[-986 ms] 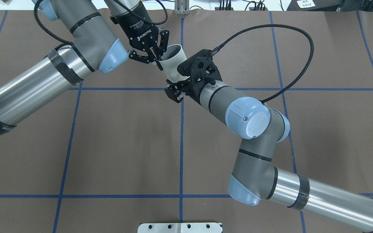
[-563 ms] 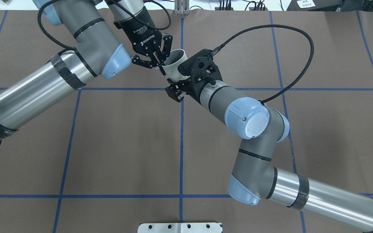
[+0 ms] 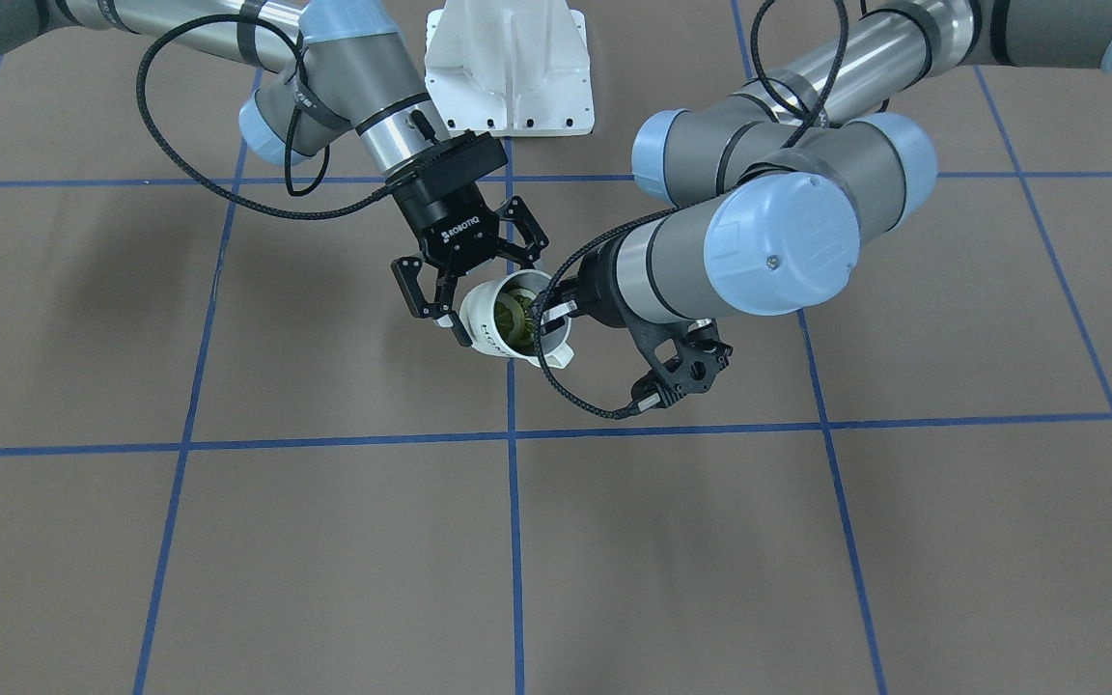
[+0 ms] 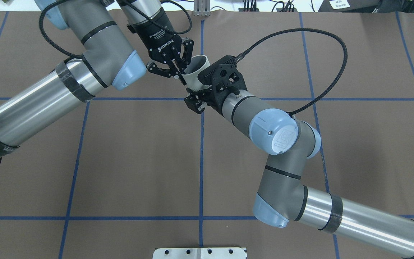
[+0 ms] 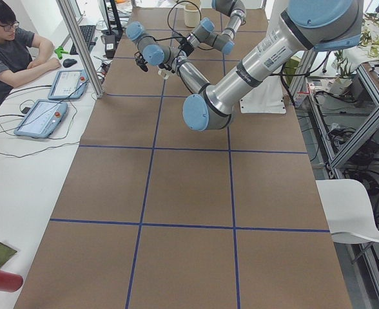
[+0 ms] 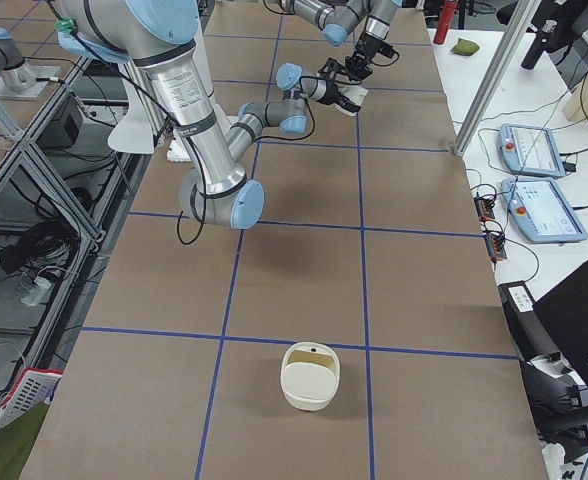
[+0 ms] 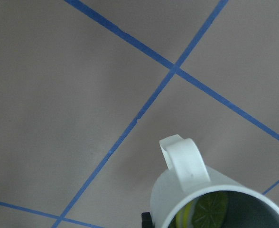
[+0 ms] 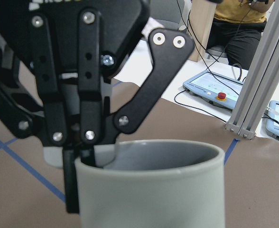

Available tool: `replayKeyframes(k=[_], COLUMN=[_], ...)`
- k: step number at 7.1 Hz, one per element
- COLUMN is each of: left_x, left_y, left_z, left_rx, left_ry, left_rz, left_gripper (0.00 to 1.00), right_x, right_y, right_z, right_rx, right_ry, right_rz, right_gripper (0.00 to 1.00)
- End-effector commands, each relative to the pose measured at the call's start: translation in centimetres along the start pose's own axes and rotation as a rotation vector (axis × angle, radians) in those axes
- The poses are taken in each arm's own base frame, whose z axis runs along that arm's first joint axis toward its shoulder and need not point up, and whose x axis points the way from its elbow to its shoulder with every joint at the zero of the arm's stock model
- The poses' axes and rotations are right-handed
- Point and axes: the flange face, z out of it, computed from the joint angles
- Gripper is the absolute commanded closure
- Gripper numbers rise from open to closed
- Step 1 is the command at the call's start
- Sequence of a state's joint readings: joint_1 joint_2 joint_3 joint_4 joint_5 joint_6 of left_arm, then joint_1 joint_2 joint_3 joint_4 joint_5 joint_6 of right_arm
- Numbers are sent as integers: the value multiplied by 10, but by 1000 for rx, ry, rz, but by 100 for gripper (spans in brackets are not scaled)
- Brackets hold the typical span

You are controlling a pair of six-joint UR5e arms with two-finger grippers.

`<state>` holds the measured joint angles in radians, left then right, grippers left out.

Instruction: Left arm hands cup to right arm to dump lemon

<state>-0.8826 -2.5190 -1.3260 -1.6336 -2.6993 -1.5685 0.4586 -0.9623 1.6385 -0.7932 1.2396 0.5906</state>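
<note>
Brown table [image 4: 138, 162] under the jaws, blue tape lines [image 4: 201, 162] crossing it; cream tub [image 6: 309, 375] well apart from the jaws

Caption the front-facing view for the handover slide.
Handover: left hand pinches the rim of the cup, lemon inside, straddled by the right hand.

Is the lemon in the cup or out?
In. The front view shows the yellow-green lemon sitting inside the cup, below its rim.
</note>
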Motion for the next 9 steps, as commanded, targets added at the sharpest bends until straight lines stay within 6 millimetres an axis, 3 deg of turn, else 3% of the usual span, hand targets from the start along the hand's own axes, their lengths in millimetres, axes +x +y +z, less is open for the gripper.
replayKeyframes(k=[1, 2, 3, 4, 7, 9], left_x=[0, 0, 0, 2, -5, -7], left_y=[2, 3, 2, 7, 3, -8], left_z=[3, 4, 3, 2, -4, -36], left_rx=[-3, -4, -4, 2, 3, 37], left_ry=[-2, -3, 0, 18, 30, 60], left_rz=[0, 0, 10, 50, 59, 48], left_gripper=[100, 100, 83, 1, 0, 0], right_x=[0, -1, -1, -3, 3, 10], right_y=[1, 0, -1, 1, 11, 16], right_z=[0, 1, 0, 0, 0, -3], right_rx=[-1, 0, -1, -8, -20, -23], right_ry=[1, -1, -5, -7, -2, 2], right_rz=[0, 8, 30, 63, 59, 52], right_gripper=[0, 6, 59, 89, 90, 90])
